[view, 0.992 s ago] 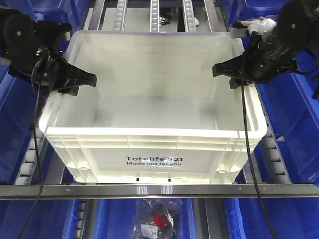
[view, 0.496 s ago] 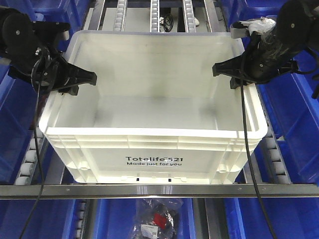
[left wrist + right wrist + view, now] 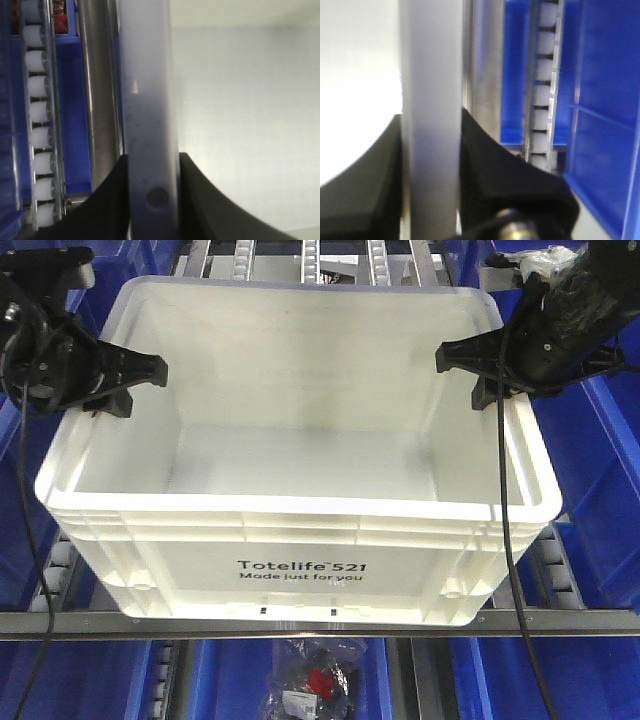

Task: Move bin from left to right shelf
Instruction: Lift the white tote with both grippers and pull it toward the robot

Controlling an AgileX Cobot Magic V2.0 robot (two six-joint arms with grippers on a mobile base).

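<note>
Firmly pinned between your two arms, the white Totelife 521 tote (image 3: 300, 570) hangs over the roller lane (image 3: 37, 100), its printed face toward the front camera and its base meeting the steel front rail (image 3: 300, 623). Your left gripper (image 3: 148, 375) straddles the left wall at the rim; the left wrist view shows the black fingers (image 3: 205, 205) clamped on either side of that wall. Your right gripper (image 3: 458, 365) does the same on the opposite wall, one finger (image 3: 490, 165) outside and one inside, pressed against the plastic. Blue bins (image 3: 610, 490) flank the lane on both sides.

By the look of it, the grasp is done and the tote appears tipped up at the front, as if coming out of its lane, though the pictures do not prove the base is clear of the rollers. No destination shelf is in sight. Drawing the tote free, carrying it across to the right and setting it down all remain.
</note>
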